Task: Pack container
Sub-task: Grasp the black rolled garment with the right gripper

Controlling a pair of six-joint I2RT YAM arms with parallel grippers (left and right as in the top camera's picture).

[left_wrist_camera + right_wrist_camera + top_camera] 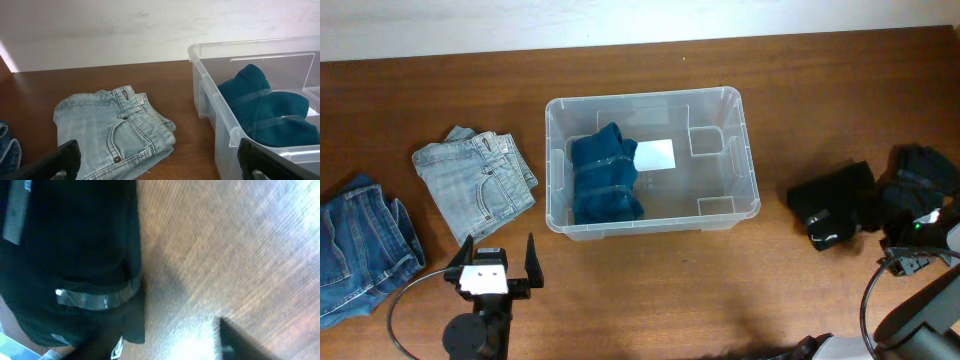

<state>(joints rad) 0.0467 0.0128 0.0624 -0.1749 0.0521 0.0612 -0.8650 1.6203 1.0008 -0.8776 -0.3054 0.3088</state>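
Container (645,98), 1 teal garment (605,178), 2 jeans (475,182) (360,245)

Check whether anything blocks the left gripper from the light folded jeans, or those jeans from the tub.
Nothing visible does. Only bare table separates the left gripper from the light jeans, and the jeans from the container, whose left half holds a teal garment.

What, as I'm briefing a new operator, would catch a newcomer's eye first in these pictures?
First, the clear tub in the middle of the table, with a folded teal garment in its left half. Next, the folded light-blue jeans lying to the left of the tub, and a heap of black clothes to its right.
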